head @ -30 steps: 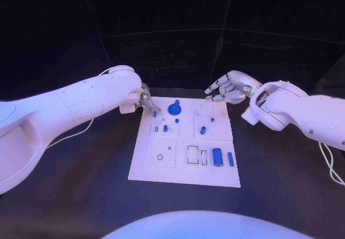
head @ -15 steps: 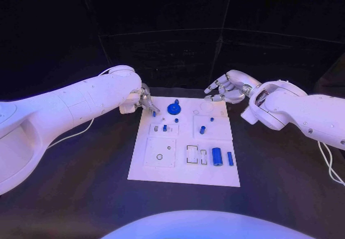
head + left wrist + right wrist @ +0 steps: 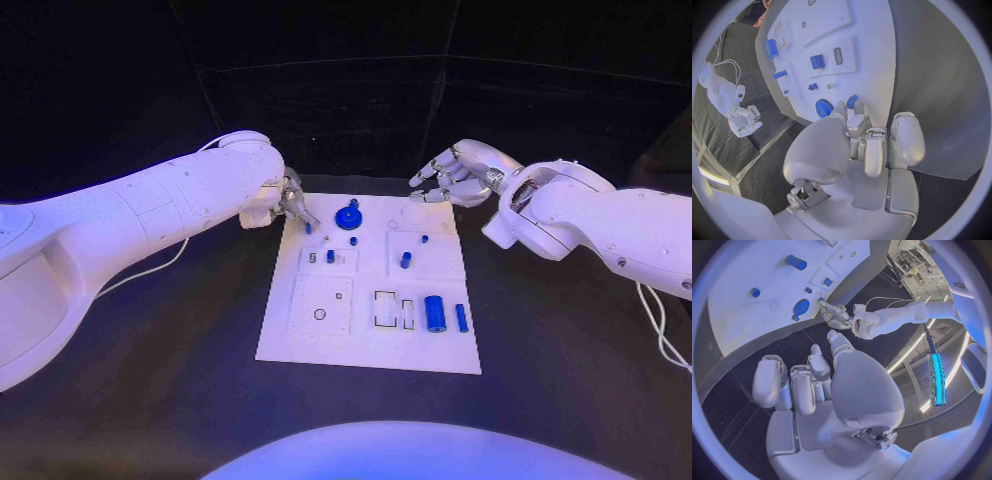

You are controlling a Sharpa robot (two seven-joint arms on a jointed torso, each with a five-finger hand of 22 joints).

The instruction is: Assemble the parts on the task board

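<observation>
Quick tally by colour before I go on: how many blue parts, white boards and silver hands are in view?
Blue parts: 8, as far as the head view shows, one beside the left hand
White task board: 1
Silver hands: 2, left and right hand
Total: 11

Both white arms reach in from the sides and stay apart near the far end. The left hand [image 3: 284,203] sits at the end of a long stretched arm, fingers curled in tight with the tips pinched together and pointing down, and there's a small blue piece [image 3: 852,101] at those tips. The right hand [image 3: 459,176] hangs off a bent wrist, fingers loosely curled and apart, palm holding nothing.
</observation>
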